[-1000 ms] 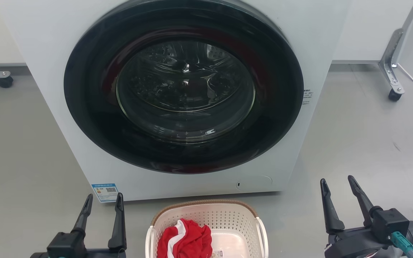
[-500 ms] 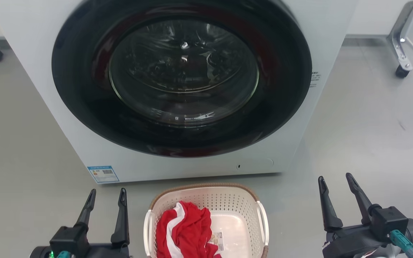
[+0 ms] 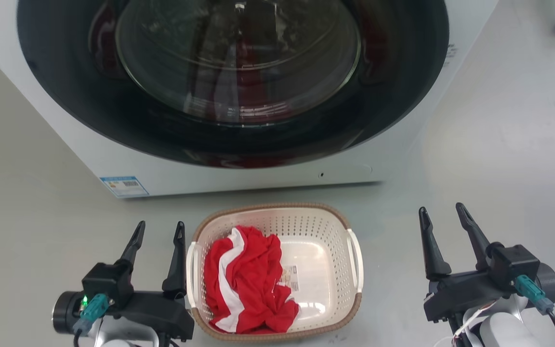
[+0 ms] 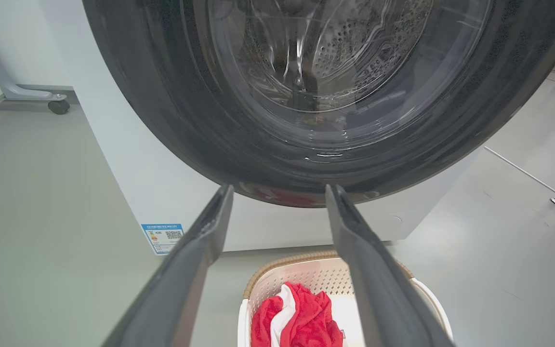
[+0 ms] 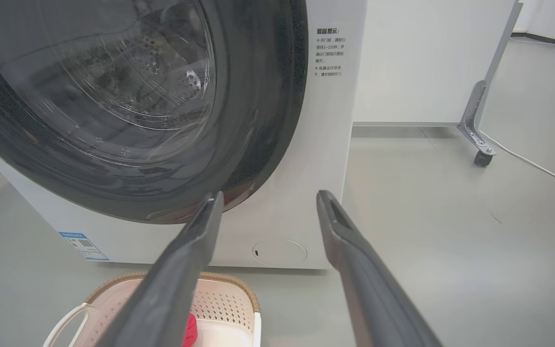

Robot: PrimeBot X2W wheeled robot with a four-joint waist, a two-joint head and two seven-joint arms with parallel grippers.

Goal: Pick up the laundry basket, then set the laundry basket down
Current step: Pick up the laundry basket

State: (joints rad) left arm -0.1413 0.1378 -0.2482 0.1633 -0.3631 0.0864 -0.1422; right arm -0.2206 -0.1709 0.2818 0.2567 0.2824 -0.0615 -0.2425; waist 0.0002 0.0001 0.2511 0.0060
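Upper middle of the right wrist view, the washing machine (image 5: 325, 144) front carries a Chinese notice (image 5: 328, 53) seemingly headed 温馨提示; smaller lines unclear. Its blue sticker (image 5: 83, 245) shows a QR code. The laundry basket (image 3: 350, 308) floor label (image 3: 289, 278) is unreadable

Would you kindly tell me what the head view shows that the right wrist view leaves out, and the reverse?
The head view adds the left gripper, jaws apart, close beside the laundry basket, plus the label on the basket's bottom and the whole red-and-white cloth. The right wrist view adds a white cable on the floor and a white panel beyond the washing machine. Shared: the washing machine, its blue sticker, the laundry basket and the right gripper, jaws apart.
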